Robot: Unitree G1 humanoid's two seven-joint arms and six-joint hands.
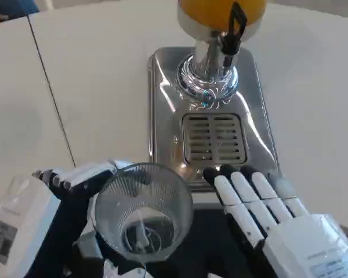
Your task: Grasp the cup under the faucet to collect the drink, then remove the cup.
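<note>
In front of the chrome drip tray (162,104) of the juice dispenser, nearer the camera than its slotted grate (214,139), the clear ribbed plastic cup (142,211) is held upright in the left hand (81,179), whose fingers curl around its far rim. The right hand (267,208) lies just beside the cup, fingers straight and together, holding nothing, tips in the air above the tray's front edge. Above the grate hangs the black faucet lever (236,26) beneath the orange tank (220,10).

The light is bright and even. The white table (104,69) shows only soft, faint shadows. Shiny white spots glare on the silver tray (162,116) and the metal post (207,69). The nearest bottom corners look a little blurry.
</note>
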